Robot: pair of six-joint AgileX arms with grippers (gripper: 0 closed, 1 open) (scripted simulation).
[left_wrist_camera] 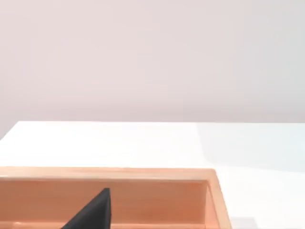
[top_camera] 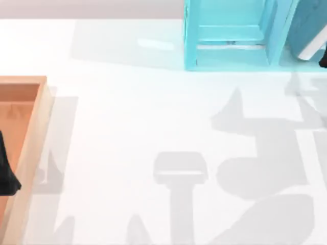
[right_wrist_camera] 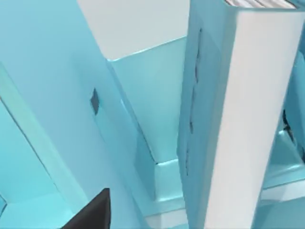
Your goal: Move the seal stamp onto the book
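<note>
Top view: book (top_camera: 308, 23) leaning inside light-blue shelf (top_camera: 191, 35) at far right of surface (top_camera: 127, 143); right gripper (top_camera: 323, 60) just beside it, grip state impossible to tell. Left gripper (top_camera: 7, 176) parked over wooden tray (top_camera: 30, 132), likewise unclear. Probably an early step: reaching the book. Next, likely pulling it out flat.

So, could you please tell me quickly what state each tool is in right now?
Left tool: over the wooden tray at the table's left edge; state cannot be told.
Right tool: at the light-blue shelf unit beside the book; cannot be told.
</note>
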